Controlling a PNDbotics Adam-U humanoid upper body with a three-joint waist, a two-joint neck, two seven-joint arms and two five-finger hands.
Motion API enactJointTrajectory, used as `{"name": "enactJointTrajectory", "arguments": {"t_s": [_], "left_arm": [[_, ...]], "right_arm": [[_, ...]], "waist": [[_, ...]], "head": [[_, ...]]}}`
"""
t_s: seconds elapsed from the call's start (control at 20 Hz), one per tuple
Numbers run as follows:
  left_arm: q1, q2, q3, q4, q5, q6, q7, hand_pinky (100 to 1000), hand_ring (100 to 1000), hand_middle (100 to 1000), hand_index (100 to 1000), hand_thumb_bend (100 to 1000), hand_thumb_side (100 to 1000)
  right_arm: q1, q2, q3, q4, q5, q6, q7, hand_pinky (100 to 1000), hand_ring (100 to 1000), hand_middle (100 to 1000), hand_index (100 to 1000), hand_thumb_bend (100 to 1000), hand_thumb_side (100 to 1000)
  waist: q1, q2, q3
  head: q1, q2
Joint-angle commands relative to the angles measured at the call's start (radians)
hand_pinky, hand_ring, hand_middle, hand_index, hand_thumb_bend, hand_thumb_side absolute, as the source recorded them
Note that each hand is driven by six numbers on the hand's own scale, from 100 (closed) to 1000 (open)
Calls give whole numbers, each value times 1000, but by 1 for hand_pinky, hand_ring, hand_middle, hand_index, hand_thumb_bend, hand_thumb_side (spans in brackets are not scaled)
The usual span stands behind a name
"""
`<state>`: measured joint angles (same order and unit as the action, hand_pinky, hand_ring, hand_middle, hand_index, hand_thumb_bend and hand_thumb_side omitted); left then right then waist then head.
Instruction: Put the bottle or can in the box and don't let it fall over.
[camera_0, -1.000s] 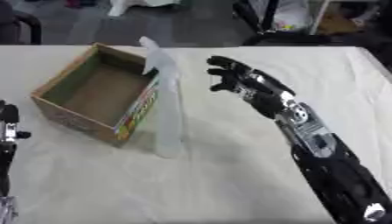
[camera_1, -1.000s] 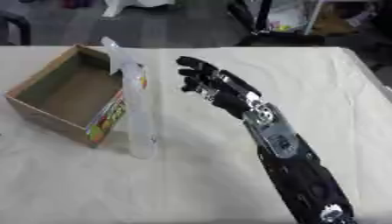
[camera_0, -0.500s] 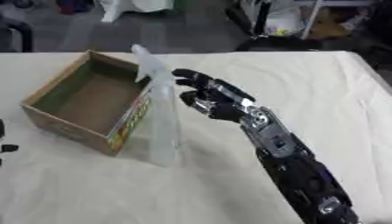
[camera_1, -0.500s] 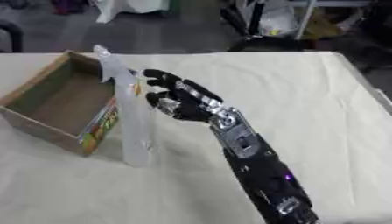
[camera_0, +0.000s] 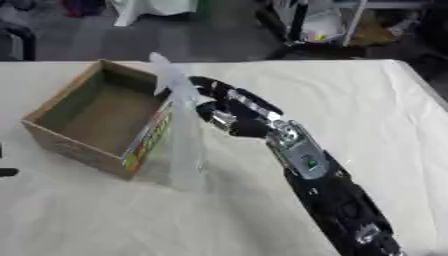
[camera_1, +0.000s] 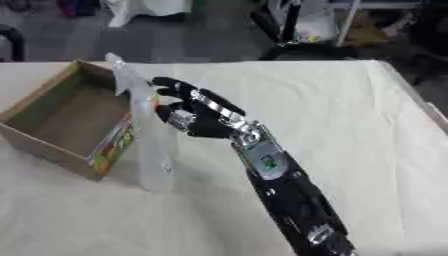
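clear bottle (camera_1: 149, 140) stands upright on the cream table (camera_0: 367, 110), just beside the cardboard box (camera_0: 96, 120) (its near right wall). right hand (camera_1: 194, 116) is at the bottle's upper part, fingers spread & straight; can't tell if they touch it. box is open-topped.

The right hand (camera_1: 194, 118) has moved in against the bottle (camera_1: 149, 135).
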<state>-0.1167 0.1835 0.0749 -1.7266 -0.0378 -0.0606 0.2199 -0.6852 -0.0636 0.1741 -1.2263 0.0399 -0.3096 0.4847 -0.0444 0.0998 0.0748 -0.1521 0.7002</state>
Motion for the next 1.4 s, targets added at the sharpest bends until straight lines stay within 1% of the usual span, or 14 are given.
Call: {"name": "enactJointTrajectory", "arguments": {"t_s": [0.05,0.45,0.75,1.1,1.4], "left_arm": [[-13,7,-3,-15,3,0,-4,543,1000,927,830,449,659],[-13,6,-5,-13,2,0,-7,544,1000,927,830,449,659],[-15,6,-7,-12,2,0,-9,544,1000,927,830,450,659],[-14,5,-3,-11,1,0,-4,544,1000,927,830,451,658],[-12,5,0,-9,-1,0,-2,544,1000,927,830,451,659]], "right_arm": [[-26,2,3,-41,-7,-2,4,859,1000,1000,1000,183,592],[-47,12,7,-51,-8,2,6,858,1000,1000,1000,176,593],[-63,17,13,-40,6,-9,15,859,1000,1000,1000,173,595],[-44,9,-2,-18,21,-16,6,854,1000,1000,1000,161,586],[-22,4,2,-40,3,-20,16,858,1000,1000,1000,166,590]], "waist": [[5,-10,2],[2,-12,7],[0,-12,20],[-4,-12,18],[-4,-12,8]], "head": [[-5,-15],[-14,-18],[-26,-23],[-28,-32],[-26,-33]]}}
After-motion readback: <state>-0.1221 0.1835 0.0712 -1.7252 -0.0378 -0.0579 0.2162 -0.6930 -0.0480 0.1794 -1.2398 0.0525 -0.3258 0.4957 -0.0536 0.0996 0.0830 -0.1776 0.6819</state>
